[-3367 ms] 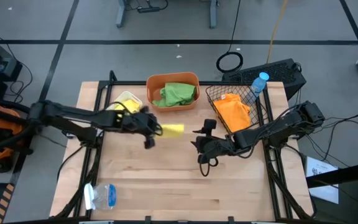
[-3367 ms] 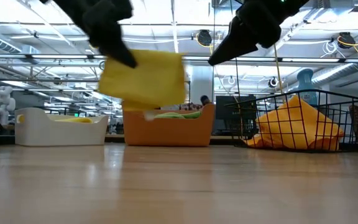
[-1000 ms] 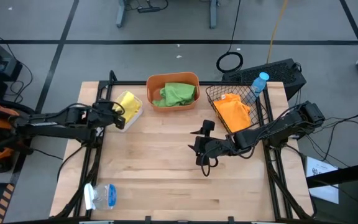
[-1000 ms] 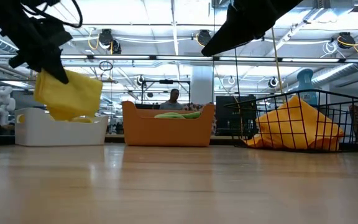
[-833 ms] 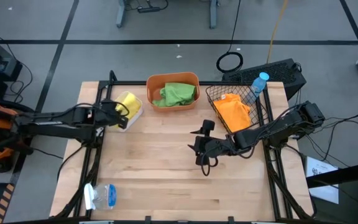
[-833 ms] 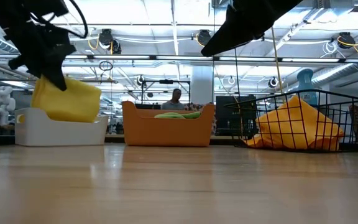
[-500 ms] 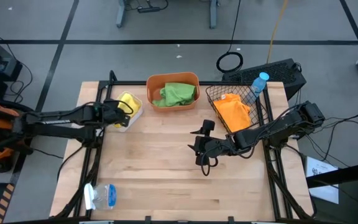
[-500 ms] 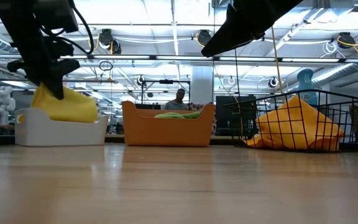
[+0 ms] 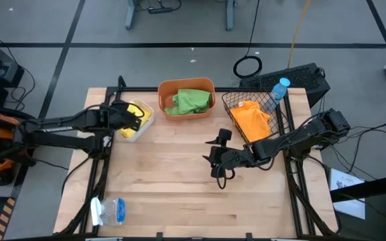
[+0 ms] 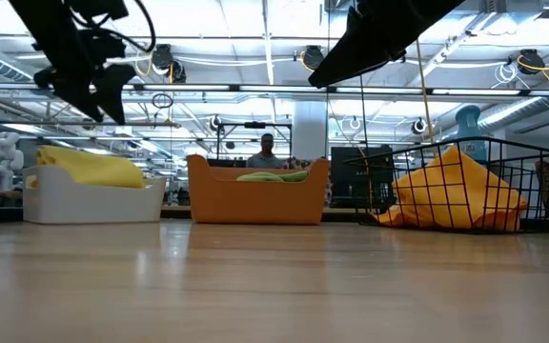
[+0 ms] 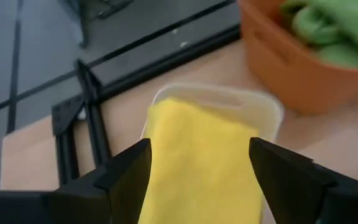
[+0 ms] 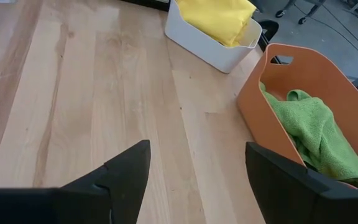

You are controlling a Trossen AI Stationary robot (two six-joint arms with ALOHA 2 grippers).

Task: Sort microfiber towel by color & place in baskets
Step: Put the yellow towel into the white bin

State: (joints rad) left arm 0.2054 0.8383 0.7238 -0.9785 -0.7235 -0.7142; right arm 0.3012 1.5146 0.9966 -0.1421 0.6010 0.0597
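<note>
A yellow towel (image 11: 197, 155) lies in the white tub (image 9: 138, 120) at the table's far left, heaped above its rim (image 10: 89, 167). My left gripper (image 9: 133, 115) hovers open just above it, touching nothing. Green towels (image 9: 191, 100) lie in the orange tub (image 9: 186, 86). Orange towels (image 9: 252, 119) lie in the black wire basket (image 9: 260, 107). My right gripper (image 9: 214, 159) hangs open and empty above the table's middle.
A clear bottle with a blue cap (image 9: 280, 88) stands behind the wire basket. A clear packet with blue print (image 9: 109, 211) lies near the table's front left corner. Bare wood (image 9: 179, 194) spans the middle and near side. A person (image 10: 267, 148) shows far behind the table.
My left gripper has carried the yellow towel toward the far left, over the white tub, and let go. The towel now rests heaped in the tub.
</note>
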